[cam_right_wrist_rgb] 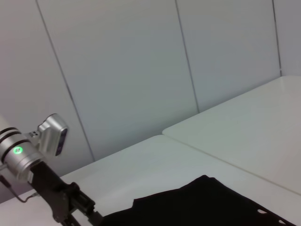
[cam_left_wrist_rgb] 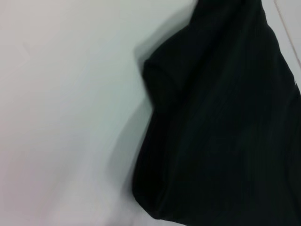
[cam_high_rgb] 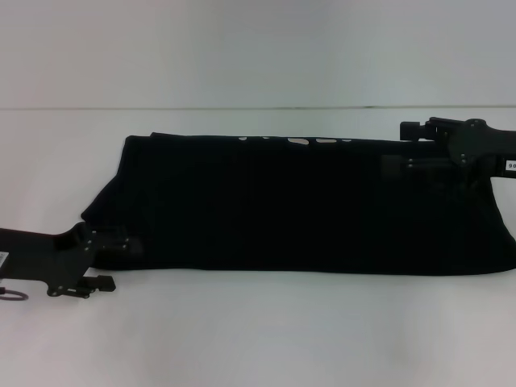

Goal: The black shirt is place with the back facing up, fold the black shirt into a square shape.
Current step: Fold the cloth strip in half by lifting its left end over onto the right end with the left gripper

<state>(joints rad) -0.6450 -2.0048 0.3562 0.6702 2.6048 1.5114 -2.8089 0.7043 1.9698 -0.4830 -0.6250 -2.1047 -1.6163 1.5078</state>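
The black shirt lies on the white table as a long flat band, with a bit of white print along its far edge. My left gripper is open at the shirt's near left corner, one finger on the cloth and one over the table. My right gripper is open high above the shirt's far right part. The left wrist view shows a rumpled shirt corner. The right wrist view shows the shirt and the left gripper far off.
A seam in the table runs across behind the shirt. Grey wall panels stand beyond the table. The shirt's right end reaches the picture's edge in the head view.
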